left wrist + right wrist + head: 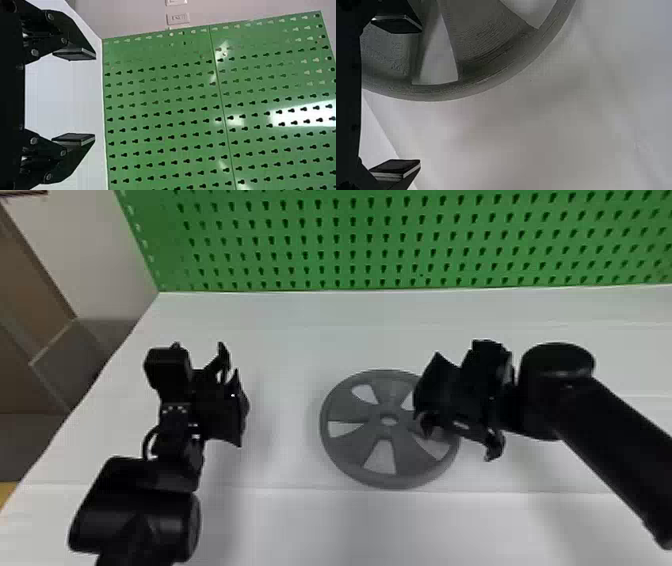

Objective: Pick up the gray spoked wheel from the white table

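Observation:
The gray spoked wheel (357, 450) lies flat on the white table (290, 340), near the middle of the head view. My right gripper (457, 405) is over the wheel's right edge, covering part of it. In the right wrist view the same gripper (399, 97) stands open, one finger over the spoked part of the wheel (478, 35) and the other outside the rim, with nothing held. Well to the left of the wheel is my left gripper (230, 395), above the table. The left wrist view shows this gripper (75, 97) open, its fingers apart and nothing between them.
A green perforated board (350, 245) stands along the table's back edge. The table's left edge (107, 362) slants down toward the lower left, with gray and brown surfaces beyond it.

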`<state>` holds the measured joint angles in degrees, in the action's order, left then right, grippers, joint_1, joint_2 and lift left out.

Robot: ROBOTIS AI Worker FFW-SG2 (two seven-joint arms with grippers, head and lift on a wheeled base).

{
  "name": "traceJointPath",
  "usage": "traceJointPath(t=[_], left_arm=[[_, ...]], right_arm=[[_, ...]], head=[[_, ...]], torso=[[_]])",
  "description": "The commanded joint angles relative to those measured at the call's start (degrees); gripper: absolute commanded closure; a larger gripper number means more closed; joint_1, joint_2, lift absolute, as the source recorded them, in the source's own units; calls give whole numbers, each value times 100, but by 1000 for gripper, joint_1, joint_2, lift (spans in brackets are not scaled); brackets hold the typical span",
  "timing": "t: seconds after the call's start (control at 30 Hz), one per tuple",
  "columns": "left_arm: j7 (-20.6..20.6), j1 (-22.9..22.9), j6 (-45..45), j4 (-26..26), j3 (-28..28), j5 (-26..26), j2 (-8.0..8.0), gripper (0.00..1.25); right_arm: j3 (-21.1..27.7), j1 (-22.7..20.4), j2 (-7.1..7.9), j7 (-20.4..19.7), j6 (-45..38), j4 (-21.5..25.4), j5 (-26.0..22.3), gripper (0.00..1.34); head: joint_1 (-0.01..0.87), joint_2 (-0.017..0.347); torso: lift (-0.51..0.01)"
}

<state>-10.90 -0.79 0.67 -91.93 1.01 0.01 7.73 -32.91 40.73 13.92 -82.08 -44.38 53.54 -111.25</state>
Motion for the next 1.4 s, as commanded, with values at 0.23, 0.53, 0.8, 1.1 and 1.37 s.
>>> traceJointPath(t=[0.23, 0.53, 0.8, 1.1, 1.37], left_arm=[[0, -1, -6, 0, 4, 17, 0, 518], [0, -9, -6, 0, -4, 17, 0, 518], [0, -9, -6, 9, -13, 25, 0, 519], [0, -1, -6, 0, -4, 17, 0, 519], [0, 8, -14, 0, 4, 17, 0, 521]], right_arm=[[30, -57, -21, 26, 61, -177, -28, 113], [136, -136, -109, 351, 87, -186, 253, 113], [136, -136, -127, 421, 87, -177, 324, 113], [109, -101, -118, 439, 78, -177, 324, 116], [153, -101, -118, 439, 87, -168, 280, 137]], head=[[779, 112], [779, 110], [779, 110], [779, 110], [779, 110]], torso=[[-69], [-69], [-69], [-68], [-68]])
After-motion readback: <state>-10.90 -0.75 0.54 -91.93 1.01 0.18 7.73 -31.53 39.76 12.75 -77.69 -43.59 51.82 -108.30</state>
